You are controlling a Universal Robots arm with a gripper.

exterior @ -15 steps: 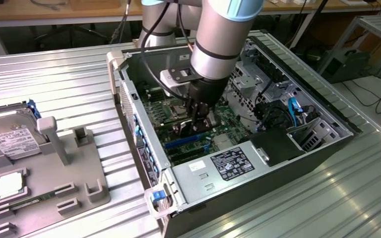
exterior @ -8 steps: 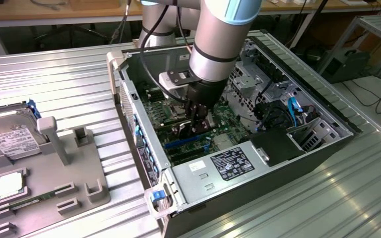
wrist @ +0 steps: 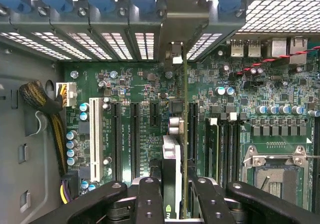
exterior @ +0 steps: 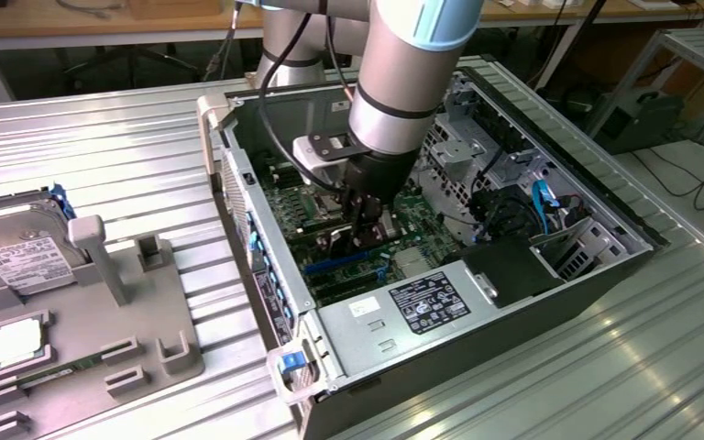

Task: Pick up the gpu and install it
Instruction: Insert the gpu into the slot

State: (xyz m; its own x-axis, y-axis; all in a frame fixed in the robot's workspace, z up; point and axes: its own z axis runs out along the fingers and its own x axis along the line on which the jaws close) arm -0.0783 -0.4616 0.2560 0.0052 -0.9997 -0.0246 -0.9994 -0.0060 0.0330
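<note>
Bright even light, soft shadows, mild glare

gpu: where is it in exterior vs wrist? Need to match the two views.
Exterior view: the gpu is mid-picture inside the open case, held by the gripper over the motherboard.
Wrist view: the gpu is seen edge-on between the gripper's fingers, over the expansion slots.
Shared landmark: the green motherboard.

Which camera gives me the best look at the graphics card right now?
The wrist view: the graphics card stands edge-on between the end effector fingers, over the motherboard slots. The exterior view gives just a dark sliver under the arm.
</note>
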